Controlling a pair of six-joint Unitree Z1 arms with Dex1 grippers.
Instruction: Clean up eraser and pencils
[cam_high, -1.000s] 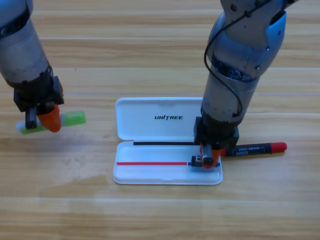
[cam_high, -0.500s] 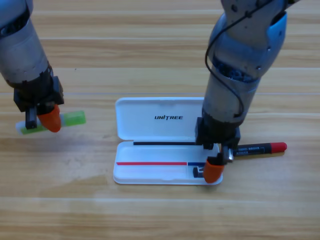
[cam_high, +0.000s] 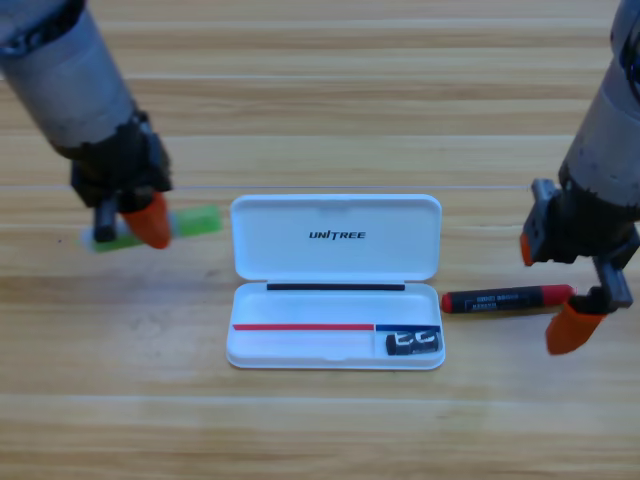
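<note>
The right gripper left the eraser (now in the case).

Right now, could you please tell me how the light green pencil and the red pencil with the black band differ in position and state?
The light green pencil lies left of the white plastic case; the red pencil with the black band lies right of it. The left gripper is right over the green pencil and hides its middle; the right gripper stands open at the red pencil's right end, which lies free. Both lie roughly level on the wooden table, outside the case.
</note>
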